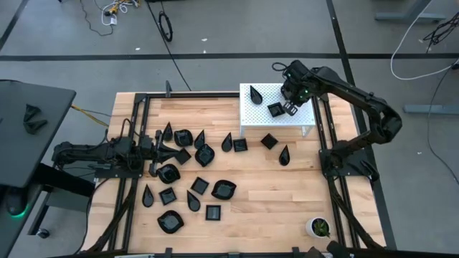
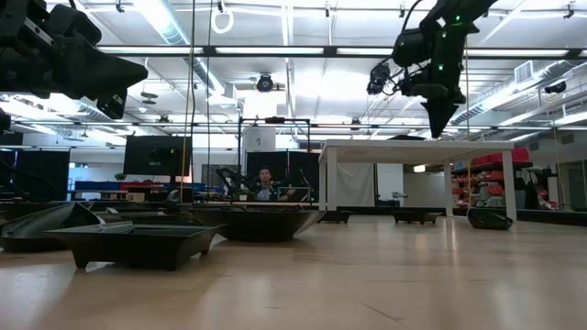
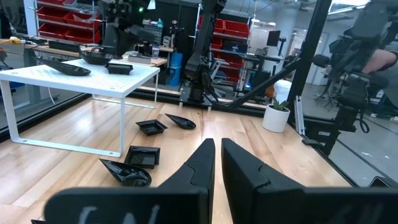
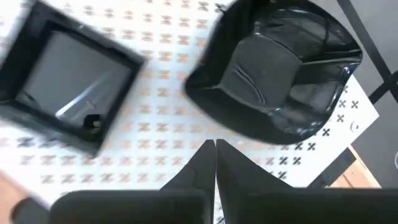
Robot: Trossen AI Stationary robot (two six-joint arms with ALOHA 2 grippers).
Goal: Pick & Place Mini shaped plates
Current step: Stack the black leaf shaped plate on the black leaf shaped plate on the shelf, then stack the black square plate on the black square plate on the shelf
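Near edge of the wooden table (image 1: pixel 272 208): a small white pot with a green plant (image 1: pixel 318 228) sits by the near right corner. Left of it, spread over the near-left and middle part, lie most of the small black dishes: a rounded one (image 1: pixel 170 221) closest to the near edge, a square one (image 1: pixel 213 212) beside it, a bigger oval one (image 1: pixel 223 190) just beyond, plus teardrop and square ones around them. In the low view a square dish (image 2: pixel 138 243) and an oval dish (image 2: pixel 261 222) fill the left foreground.

Mid table, left side: the left gripper (image 1: pixel 153 149) is held well above the dishes near the left edge, pointing toward the centre. In its wrist view the fingers (image 3: pixel 249 177) stand close together w/ only a thin gap, nothing between them.

Further back, a row of dishes runs toward the right; a teardrop (image 1: pixel 284 155) and a square (image 1: pixel 269 141) lie just in front of the white perforated stand (image 1: pixel 265 118) at the far edge.

On the stand: a teardrop dish (image 1: pixel 256 93) near its far left corner, a square dish (image 1: pixel 275 109) at mid top, and per the right wrist view an oval dish (image 4: pixel 277 74) next to that square (image 4: pixel 65 93).

The right gripper (image 1: pixel 290 108) hovers just over the stand, beside the square dish; fingers (image 4: pixel 239 168) pressed together, empty.

Beyond the table, a person (image 2: pixel 265 181) sits in the room.
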